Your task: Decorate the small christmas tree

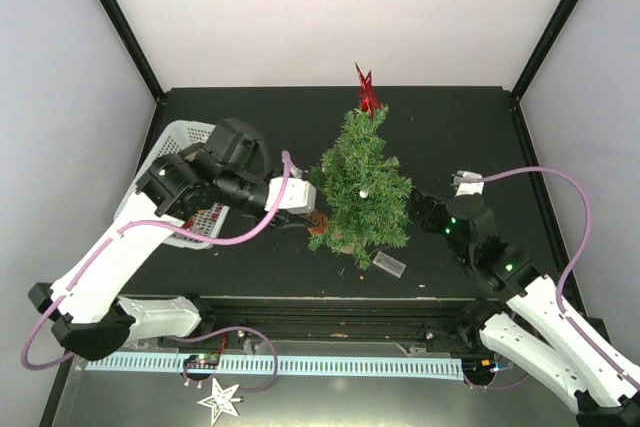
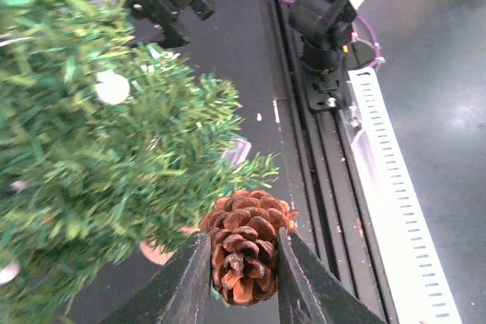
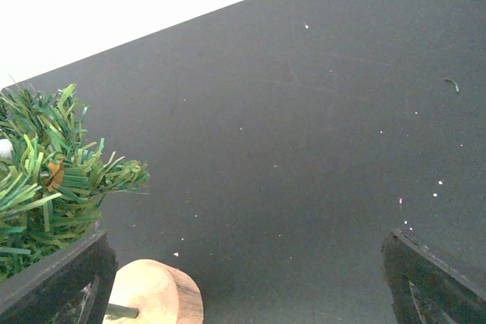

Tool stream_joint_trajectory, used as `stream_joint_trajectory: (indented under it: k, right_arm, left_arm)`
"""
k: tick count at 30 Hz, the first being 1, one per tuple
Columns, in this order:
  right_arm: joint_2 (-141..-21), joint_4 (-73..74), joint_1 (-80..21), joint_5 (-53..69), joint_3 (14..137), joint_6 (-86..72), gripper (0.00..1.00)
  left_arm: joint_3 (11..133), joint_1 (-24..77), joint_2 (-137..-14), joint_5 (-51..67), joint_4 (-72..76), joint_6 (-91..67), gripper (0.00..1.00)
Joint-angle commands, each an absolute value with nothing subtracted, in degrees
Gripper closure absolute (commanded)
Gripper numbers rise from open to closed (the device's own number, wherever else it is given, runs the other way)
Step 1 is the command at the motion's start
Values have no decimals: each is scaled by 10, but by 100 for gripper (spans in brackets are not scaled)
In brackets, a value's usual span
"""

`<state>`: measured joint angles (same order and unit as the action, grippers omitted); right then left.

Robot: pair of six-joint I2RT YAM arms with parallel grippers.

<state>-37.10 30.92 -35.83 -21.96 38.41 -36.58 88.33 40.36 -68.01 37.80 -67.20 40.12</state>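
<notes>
The small christmas tree (image 1: 362, 187) stands mid-table with a red star (image 1: 368, 92) on its top and a white ball (image 1: 364, 193) among the needles. My left gripper (image 1: 318, 219) is at the tree's lower left, shut on a brown pine cone (image 2: 244, 252) that sits between both fingers, close to the lowest branches (image 2: 99, 165). The tree's tan base (image 2: 156, 252) shows under them. My right gripper (image 3: 247, 286) is open and empty at the tree's right side (image 1: 415, 209), with the wooden base (image 3: 156, 294) and green branches (image 3: 45, 180) by its left finger.
A white basket (image 1: 180, 147) stands at the left, partly under my left arm. A small clear piece (image 1: 390, 264) lies in front of the tree. A white star (image 1: 220, 399) lies below the table's front rail (image 1: 330, 312).
</notes>
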Motion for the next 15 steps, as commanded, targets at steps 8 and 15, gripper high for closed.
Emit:
stream_joint_trajectory:
  k: [8, 15]
  right_arm:
    - [-356, 296, -354, -218, 359, -378, 4]
    - [-350, 295, -354, -221, 353, -377, 4]
  left_arm:
    - [968, 489, -763, 364, -698, 378, 74]
    - [994, 523, -809, 341, -693, 382, 74]
